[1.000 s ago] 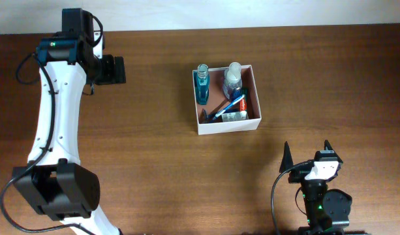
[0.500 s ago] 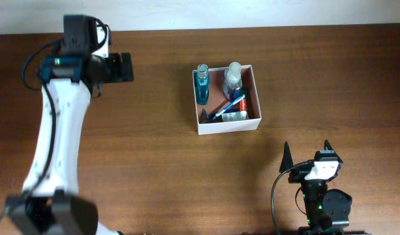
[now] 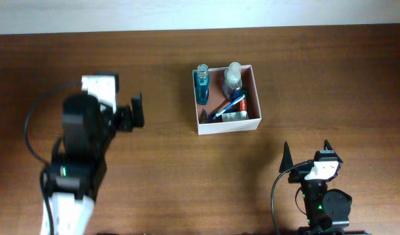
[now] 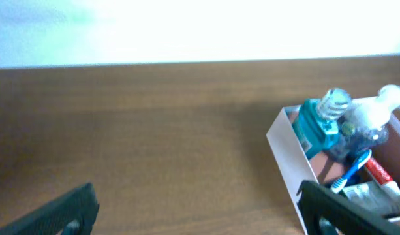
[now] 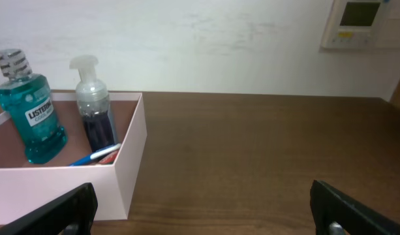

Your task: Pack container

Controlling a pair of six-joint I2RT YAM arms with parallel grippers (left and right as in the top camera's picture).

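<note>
The container (image 3: pixel 228 127) is a square white-walled box with a reddish-brown inside, at the table's middle back. It holds a blue mouthwash bottle (image 3: pixel 202 85), a clear pump bottle (image 3: pixel 232 80), a blue toothbrush (image 3: pixel 228 108) and a small tube (image 3: pixel 233 116). My left gripper (image 3: pixel 136 111) is open and empty, left of the box; the left wrist view shows the box (image 4: pixel 286 139) at the right. My right gripper (image 3: pixel 307 151) is open and empty near the front edge; its wrist view shows the box (image 5: pixel 124 161) at the left.
A pale wall runs behind the table, with a small wall panel (image 5: pixel 361 21) at the upper right in the right wrist view.
My left arm has swung from the back left toward the front and right, its gripper now closer to the box. The right arm and the box have not moved.
</note>
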